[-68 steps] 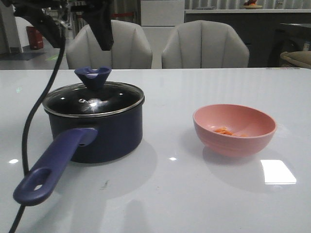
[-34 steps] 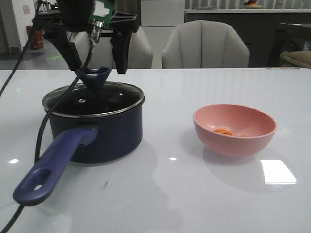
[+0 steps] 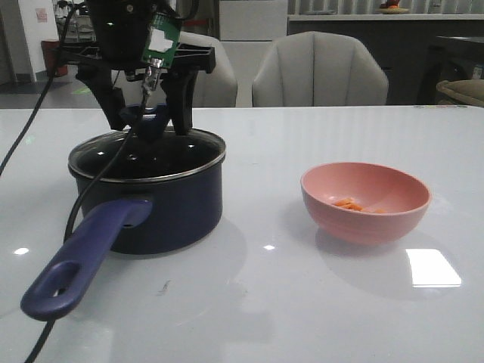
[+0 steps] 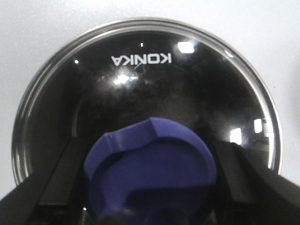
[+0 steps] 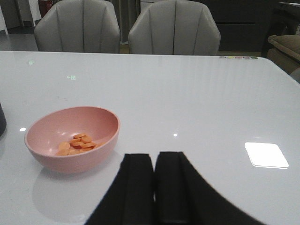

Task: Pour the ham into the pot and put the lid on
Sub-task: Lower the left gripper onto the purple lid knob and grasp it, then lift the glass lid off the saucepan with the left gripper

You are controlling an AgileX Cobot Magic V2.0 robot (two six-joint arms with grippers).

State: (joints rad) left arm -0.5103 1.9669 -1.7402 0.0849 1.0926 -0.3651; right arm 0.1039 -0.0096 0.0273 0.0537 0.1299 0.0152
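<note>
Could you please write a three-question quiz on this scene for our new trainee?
1. True or false: the ham is already in the pot.
2. What does the left gripper straddle? A) the bowl's rim B) the lid's knob C) the pot's handle
3. Fill in: the right gripper's fingers are ____.

Key:
1. False; the ham lies in the pink bowl, and the lid sits on the pot.
2. B; its fingers stand on either side of the knob, not visibly clamped.
3. Closed, holding nothing, back from the bowl.
</note>
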